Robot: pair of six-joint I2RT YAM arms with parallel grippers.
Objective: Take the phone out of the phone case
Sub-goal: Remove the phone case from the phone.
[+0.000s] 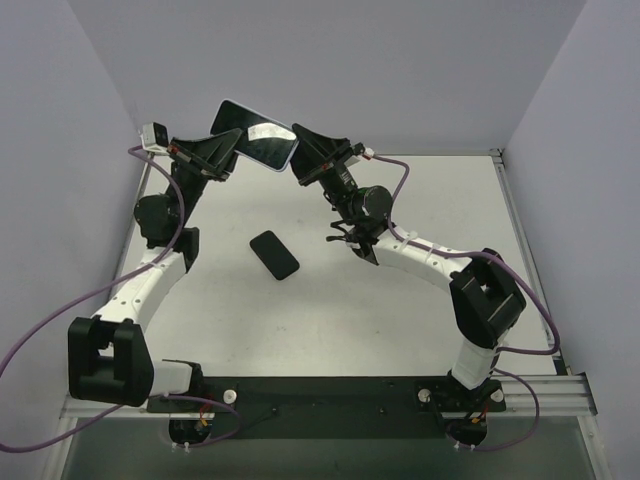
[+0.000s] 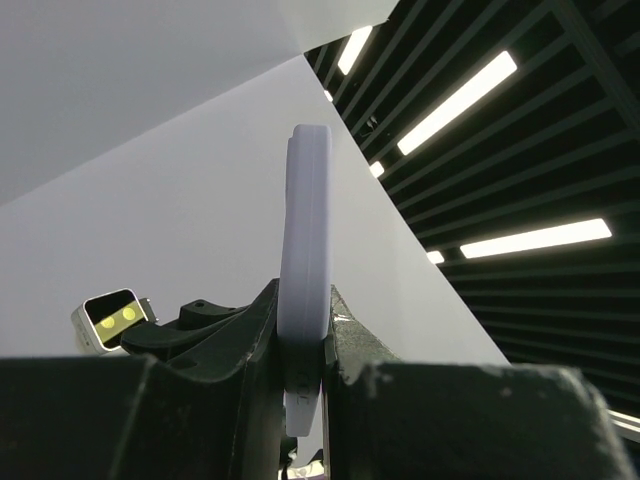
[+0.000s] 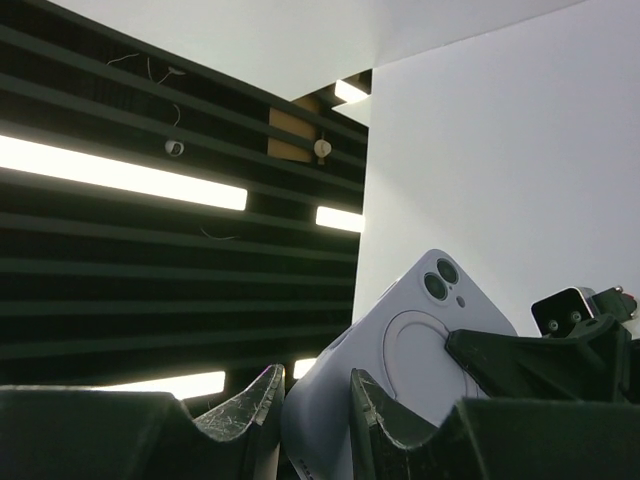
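Phone case (image 3: 420, 340): lavender. Only the right wrist view shows its back, with a ring mark and two lenses in one corner. The left wrist view shows it edge-on, thin and upright. Only the top view shows the glossy dark phone (image 1: 255, 132) face seated in it, held in the air over the far side of the table (image 1: 400, 320). Left gripper (image 1: 230, 148) is clamped on one end, right gripper (image 1: 302, 152) on the other. A separate black slab (image 1: 274, 254) lies flat on the table below.
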